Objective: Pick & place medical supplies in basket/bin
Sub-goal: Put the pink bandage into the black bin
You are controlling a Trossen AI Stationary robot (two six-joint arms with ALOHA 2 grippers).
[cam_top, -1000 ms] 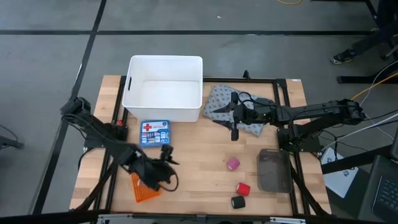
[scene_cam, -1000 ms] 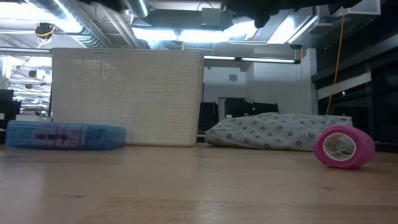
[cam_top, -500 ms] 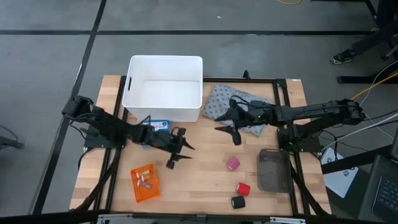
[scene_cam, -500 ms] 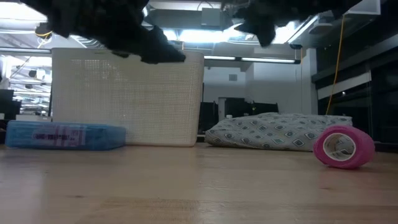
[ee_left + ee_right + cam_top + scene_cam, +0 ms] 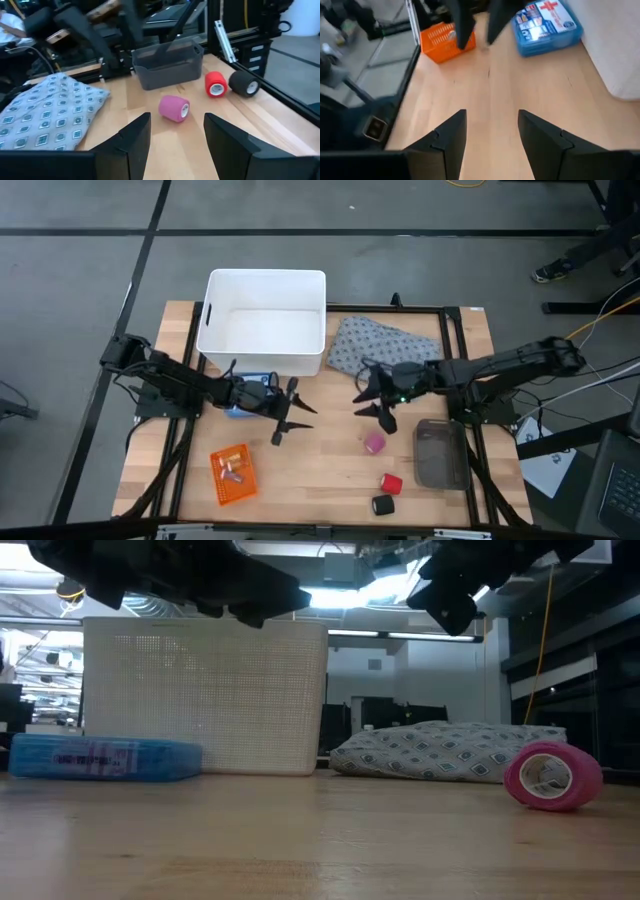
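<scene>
A pink roll (image 5: pixel 374 442) lies on its side on the table, with a red roll (image 5: pixel 391 482) and a black roll (image 5: pixel 382 505) nearer the front edge. The grey dotted pack (image 5: pixel 380 345) lies flat beside the white tub (image 5: pixel 265 320). The orange basket (image 5: pixel 232 473) holds a few tiny pieces. My left gripper (image 5: pixel 293 416) hovers open and empty at mid-table, left of the pink roll (image 5: pixel 174 108). My right gripper (image 5: pixel 373 406) hovers open and empty just beyond the pink roll, off the pack's near edge.
A blue first-aid kit (image 5: pixel 250 386) lies in front of the tub, partly under my left arm. A dark translucent tray (image 5: pixel 440 453) sits right of the rolls. The two grippers face each other closely over mid-table. Bare wood lies between basket and rolls.
My left gripper has left the orange basket and gone toward the table's right and far side, to mid-table. My right gripper has moved off the grey pack toward the near edge, closer to the pink roll. The pack lies uncovered and flat.
</scene>
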